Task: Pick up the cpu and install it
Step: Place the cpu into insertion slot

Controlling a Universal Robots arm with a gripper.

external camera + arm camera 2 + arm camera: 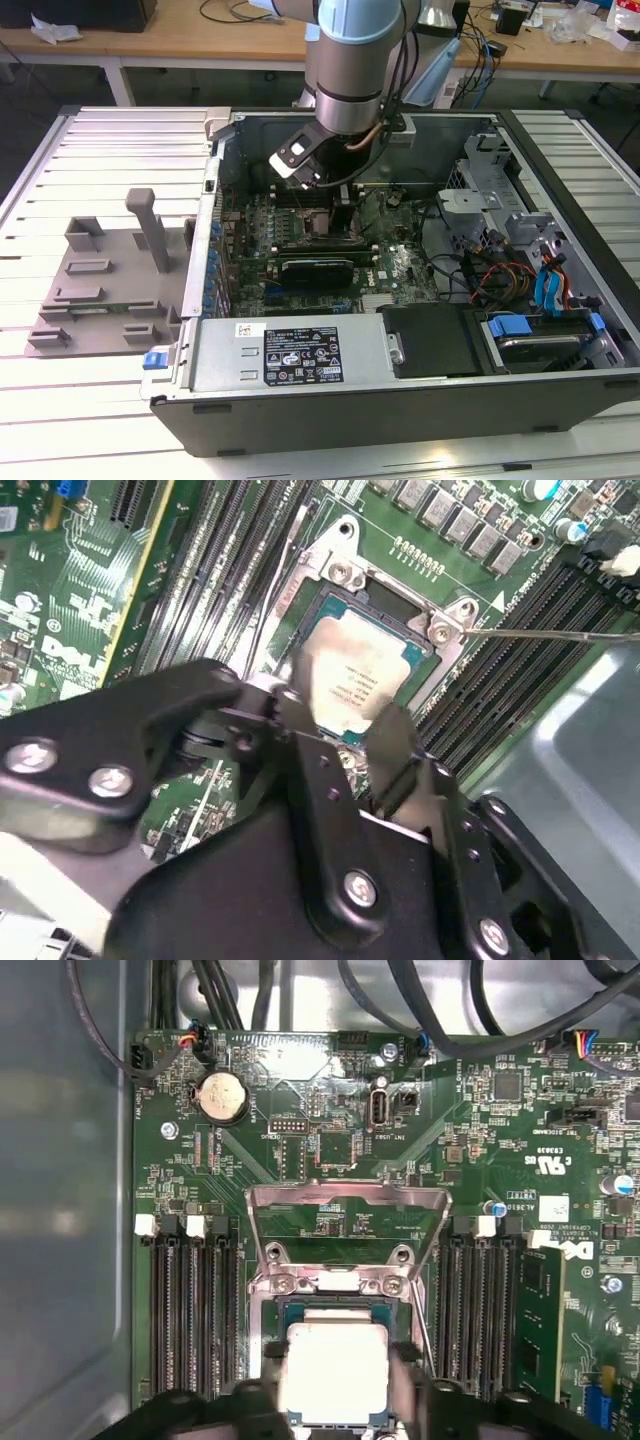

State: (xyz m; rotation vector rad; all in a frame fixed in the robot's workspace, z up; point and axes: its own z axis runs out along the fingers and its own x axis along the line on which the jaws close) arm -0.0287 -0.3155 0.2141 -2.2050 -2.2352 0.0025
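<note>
The cpu (pixel 337 1368), a flat square chip with a silver-grey top, lies level in the black-framed motherboard socket (pixel 335 1305). In the second wrist view the cpu (pixel 358 670) shows a green rim inside the socket frame (pixel 345 575). My gripper (pixel 338 1362) straddles it, with a black finger (pixel 276 1358) closing in on one side and another on the opposite side. In the exterior view the gripper (pixel 343 213) reaches down into the open computer case (pixel 560 400) over the motherboard. The socket's metal load plate (pixel 345 1200) stands flipped open.
Memory slots (pixel 190 1310) flank the socket on both sides. A long black expansion card (pixel 315 270) lies across the board near the gripper. Cables (pixel 500 280) and drive bays fill the exterior view's right. A grey fixture (pixel 110 270) sits outside the case on the left.
</note>
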